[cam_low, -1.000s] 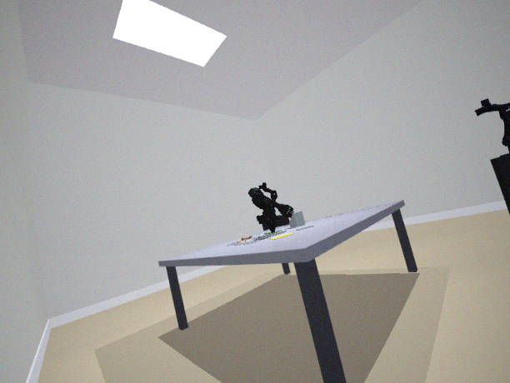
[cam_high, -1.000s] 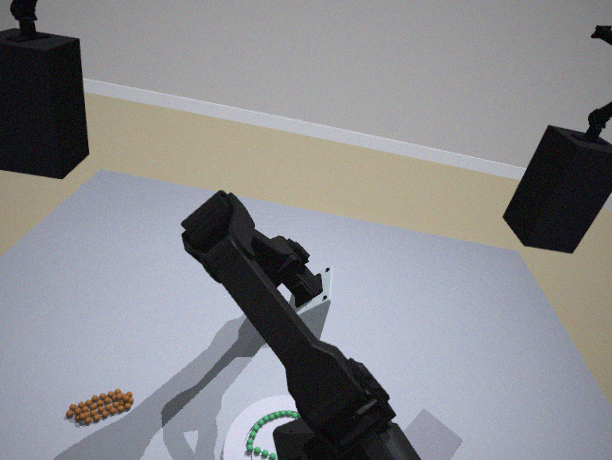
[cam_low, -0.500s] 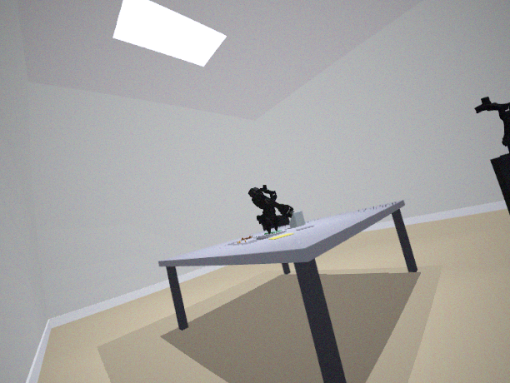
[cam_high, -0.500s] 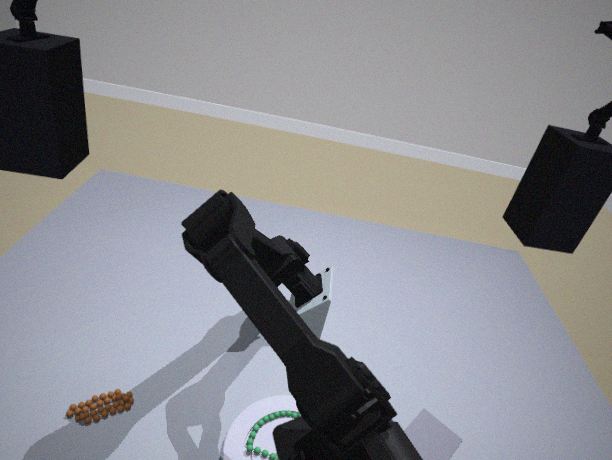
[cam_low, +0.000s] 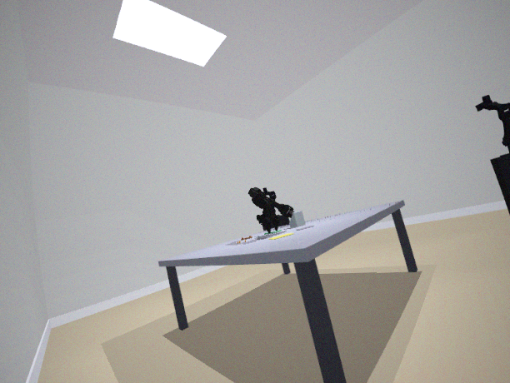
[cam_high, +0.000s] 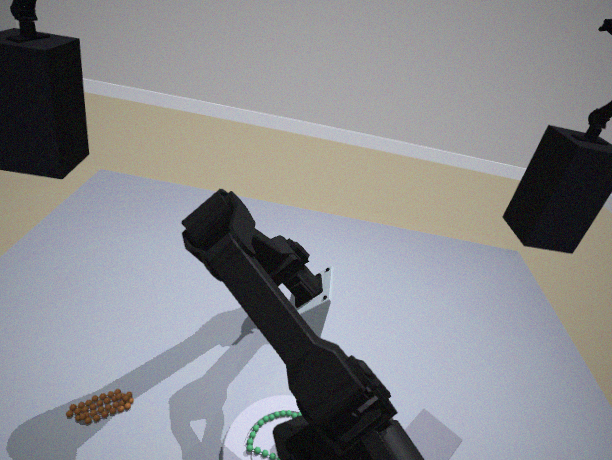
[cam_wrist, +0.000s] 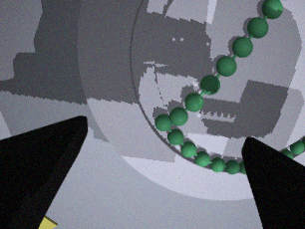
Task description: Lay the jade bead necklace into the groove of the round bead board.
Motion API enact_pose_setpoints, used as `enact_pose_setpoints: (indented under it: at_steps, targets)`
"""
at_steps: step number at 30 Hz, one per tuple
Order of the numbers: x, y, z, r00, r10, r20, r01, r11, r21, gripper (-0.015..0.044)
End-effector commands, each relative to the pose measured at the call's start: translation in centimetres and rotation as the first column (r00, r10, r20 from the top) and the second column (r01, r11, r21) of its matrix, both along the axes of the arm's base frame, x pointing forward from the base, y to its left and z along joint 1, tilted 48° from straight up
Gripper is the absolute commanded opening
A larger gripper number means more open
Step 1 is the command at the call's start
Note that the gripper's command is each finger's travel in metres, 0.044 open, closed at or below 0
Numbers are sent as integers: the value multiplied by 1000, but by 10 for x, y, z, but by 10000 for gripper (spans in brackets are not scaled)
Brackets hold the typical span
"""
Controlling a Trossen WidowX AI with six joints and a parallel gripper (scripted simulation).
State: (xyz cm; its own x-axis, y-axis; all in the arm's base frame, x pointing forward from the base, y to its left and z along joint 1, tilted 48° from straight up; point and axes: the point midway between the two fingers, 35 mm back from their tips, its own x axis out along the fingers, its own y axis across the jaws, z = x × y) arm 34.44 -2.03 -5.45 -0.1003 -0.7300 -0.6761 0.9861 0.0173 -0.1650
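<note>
The jade bead necklace (cam_high: pixel 250 441) (cam_wrist: pixel 226 66) lies on the pale round bead board (cam_high: pixel 234 426) (cam_wrist: pixel 199 188). In the wrist view, one run of green beads follows the curved groove line along the board's lower edge. At the lower left the string bends sharply, and a nearly straight run crosses inside the groove circle to the upper right. My gripper (cam_wrist: pixel 166 134) (cam_low: pixel 272 230) is open and empty, low over the board's edge. The bend lies between and just beyond the fingertips; the right fingertip covers part of the lower run. The arm hides much of the board in the top view.
A bunched orange-brown bead string (cam_high: pixel 100 406) (cam_low: pixel 246 238) lies to one side of the board. A flat yellow piece (cam_low: pixel 282 236) (cam_wrist: pixel 47 223) is near the board. A pale upright block (cam_low: pixel 297 219) and a flat grey square (cam_high: pixel 434 435) are also on the table.
</note>
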Motion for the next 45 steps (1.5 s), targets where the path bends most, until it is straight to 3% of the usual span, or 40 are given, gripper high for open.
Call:
enact_pose_setpoints:
  at_steps: [1, 5, 8, 13, 15, 21, 30, 45]
  targets:
    - [0, 1, 1, 1000, -1, 4, 1, 1000, 1, 440]
    - [0, 3, 4, 969, 171, -177, -166, 985, 42, 335]
    - [1, 5, 7, 851, 369, -373, -347, 929, 129, 256]
    - [1, 8, 14, 491, 631, -601, -555, 758, 343, 125]
    - [0, 10, 16, 306, 699, -647, -595, 671, 443, 120]
    - [0, 14, 24, -265, 744, -613, -557, 400, 728, 120]
    - [0, 17, 30, -713, 589, -381, -337, 189, 922, 120]
    - [0, 17, 30, -744, 567, -353, -310, 174, 935, 120]
